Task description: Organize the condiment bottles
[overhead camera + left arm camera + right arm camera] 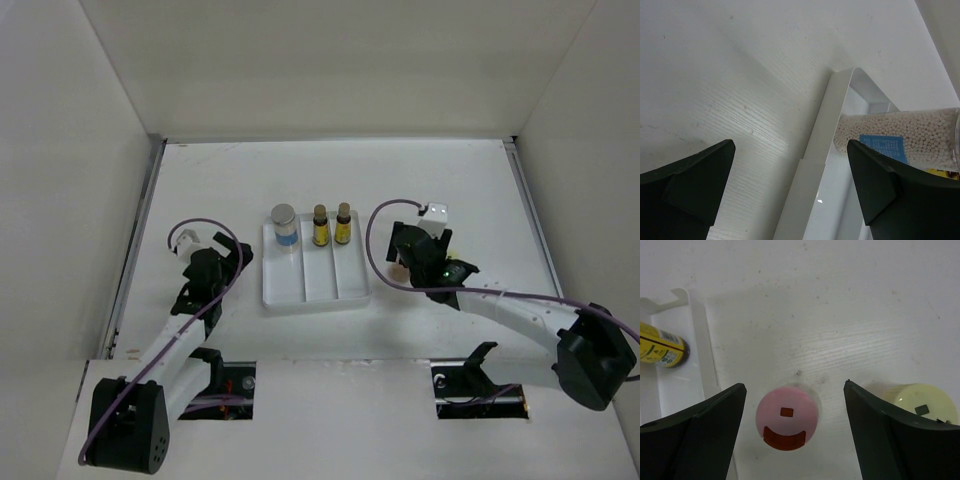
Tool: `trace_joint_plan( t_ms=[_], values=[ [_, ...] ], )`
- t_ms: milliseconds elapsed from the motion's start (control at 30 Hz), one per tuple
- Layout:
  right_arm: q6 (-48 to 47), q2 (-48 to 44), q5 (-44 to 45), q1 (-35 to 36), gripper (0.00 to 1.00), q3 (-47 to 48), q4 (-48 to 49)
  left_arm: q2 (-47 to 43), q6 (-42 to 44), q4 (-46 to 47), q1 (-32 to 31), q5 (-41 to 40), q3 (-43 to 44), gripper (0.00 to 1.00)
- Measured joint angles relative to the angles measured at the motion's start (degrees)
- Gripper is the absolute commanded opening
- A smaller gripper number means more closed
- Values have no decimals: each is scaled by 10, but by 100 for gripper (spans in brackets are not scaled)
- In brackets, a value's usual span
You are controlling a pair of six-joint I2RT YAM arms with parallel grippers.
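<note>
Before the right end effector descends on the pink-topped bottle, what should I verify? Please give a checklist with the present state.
1. Right end effector open: ok.
2. Pink-topped bottle between its fingers: ok.
3. Clearance from finger to cream-topped bottle: cannot tell.
4. Bare room in the tray, at its near end: ok.
5. Left end effector out of the way, at the tray's other side: ok.

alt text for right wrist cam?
Open right gripper flanks a squat pink-topped bottle on the white table; a squat cream-topped bottle at frame right, a slim dark yellow-labelled bottle in the white tray at frame left.
</note>
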Motion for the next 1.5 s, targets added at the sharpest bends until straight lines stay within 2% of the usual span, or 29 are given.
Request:
trace_joint_plan(
  t_ms=[100,267,433,567,667,933,1067,1167,1233,1333,1500],
  values=[
    [13,9,-7,0,65,-5,-9,5,0,0,-1,0,0,100],
    [27,28,-24,0,41,-5,-7,18,0,1,-4,0,0,100],
    [22,23,-9,24,38,1,-13,19,0,5,-5,-1,0,100],
    [-7,13,7,104,38,39,-2,15,-4,5,-3,-3,0,100],
    [-26,39,-6,167,38,101,28,17,-11,5,4,-3,1,100],
    [-70,244,-64,270,39,277,129,22,-30,2,29,-1,1,100],
    [-81,329,-82,284,40,317,134,9,-30,-1,41,3,1,100],
    [-83,362,-86,286,45,321,129,3,-30,-1,47,5,1,100],
    [-83,370,-86,286,52,321,125,3,-30,-1,50,7,1,100],
    [-79,372,-86,286,72,321,121,3,-30,-1,50,8,1,100],
    [-73,338,-82,286,84,293,123,3,-30,-1,49,11,0,100]
  ],
)
